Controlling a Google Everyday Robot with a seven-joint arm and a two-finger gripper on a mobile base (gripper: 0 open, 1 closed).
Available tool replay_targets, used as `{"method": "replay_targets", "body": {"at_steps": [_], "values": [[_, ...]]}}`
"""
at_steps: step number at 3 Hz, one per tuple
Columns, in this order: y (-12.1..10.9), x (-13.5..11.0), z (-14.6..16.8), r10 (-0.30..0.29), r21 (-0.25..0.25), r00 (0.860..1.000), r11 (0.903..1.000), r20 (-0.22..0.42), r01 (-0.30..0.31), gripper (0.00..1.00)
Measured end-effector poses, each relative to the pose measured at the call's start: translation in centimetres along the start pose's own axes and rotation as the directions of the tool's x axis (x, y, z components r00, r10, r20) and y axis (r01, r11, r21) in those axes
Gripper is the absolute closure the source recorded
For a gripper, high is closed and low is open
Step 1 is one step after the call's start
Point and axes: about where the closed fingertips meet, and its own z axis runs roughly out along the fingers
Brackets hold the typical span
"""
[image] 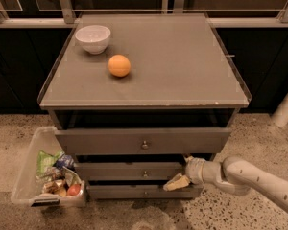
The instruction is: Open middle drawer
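The grey cabinet has three drawers. The middle drawer [127, 170] is a flat grey front with a small round knob [145, 174], and it sits slightly out from the cabinet. My gripper [181, 171] comes in from the right at the drawer's right end. It is open: one tan finger [175, 182] points left just below the drawer front and the other is at its top right corner. The knob is a short way left of the gripper and nothing holds it.
The top drawer [144, 140] is pulled out above the middle one, and the bottom drawer [139, 192] lies below. A white bowl [92, 38] and an orange [119, 65] sit on the cabinet top. A clear bin of snacks [50, 176] stands on the floor at left.
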Motion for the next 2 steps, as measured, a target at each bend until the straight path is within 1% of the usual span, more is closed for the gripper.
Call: {"method": "replay_targets", "body": {"at_steps": [1,2], "values": [[-2.53,0.53,-0.18,-0.023,0.012,0.999,0.9997,-0.047,0.023,0.0],[-2.54,0.57,-0.19,-0.022,0.012,0.999,0.9997,-0.048,0.023,0.0]]}}
